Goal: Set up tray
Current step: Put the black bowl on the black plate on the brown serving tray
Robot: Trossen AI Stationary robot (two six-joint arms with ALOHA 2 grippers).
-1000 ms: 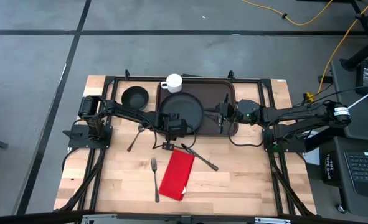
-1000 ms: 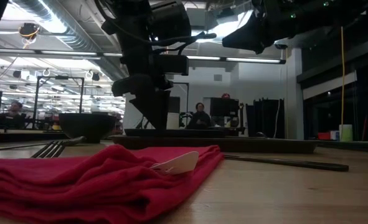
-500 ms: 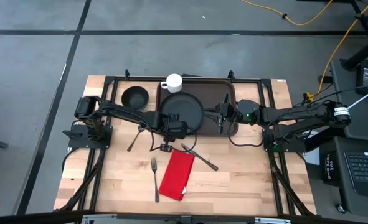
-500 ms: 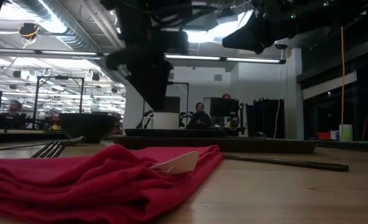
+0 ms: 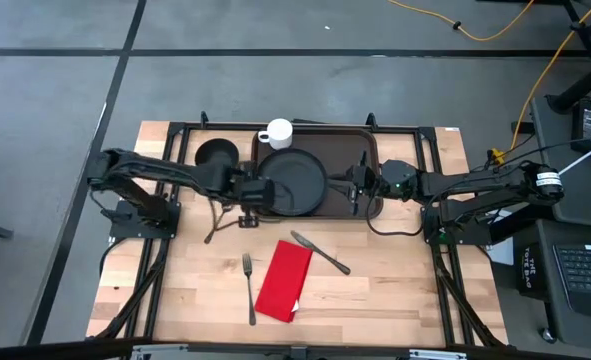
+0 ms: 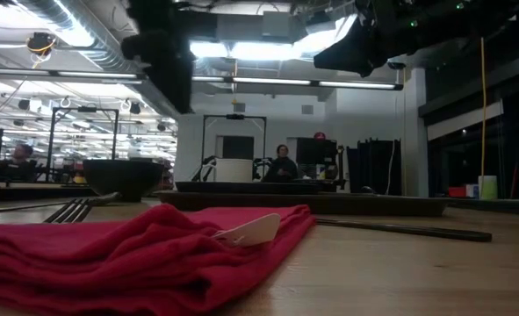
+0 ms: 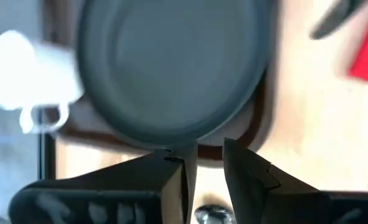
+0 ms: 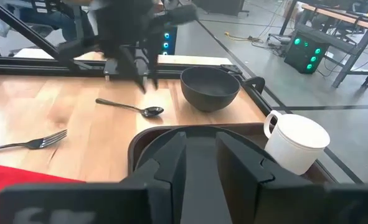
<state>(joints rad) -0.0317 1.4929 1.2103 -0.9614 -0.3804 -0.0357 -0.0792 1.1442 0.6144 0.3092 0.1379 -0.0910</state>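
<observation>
Your large dark brown rectangular tray (image 5: 365, 150) with rounded corners and a raised rim lies at the far middle of the pale wooden worktop (image 5: 375, 290). On it sit a round black plate (image 5: 295, 182) and, at its far left corner, a white mug (image 5: 276, 133).

Your left tool (image 5: 246, 218) hangs above the worktop just off the tray's near left corner, beside the plate's edge and not touching it. In the left wrist view its two dark fingers (image 7: 243, 168) stand a narrow gap apart with nothing between them, and the plate's rim lies just ahead of the tips.

Your right tool (image 5: 355, 190) is over the right part of the tray, close to the plate's right edge. Its fingers (image 8: 236, 155) show a narrow gap in the right wrist view; they are well above the tray's rim and hold nothing.

Left of the tray stands a small black bowl (image 5: 215, 153). A dark spoon (image 5: 215, 225) lies near it. Nearer the front lie a metal fork (image 5: 249, 288), a red cloth napkin (image 5: 285, 281) and a dark knife (image 5: 321, 254).
</observation>
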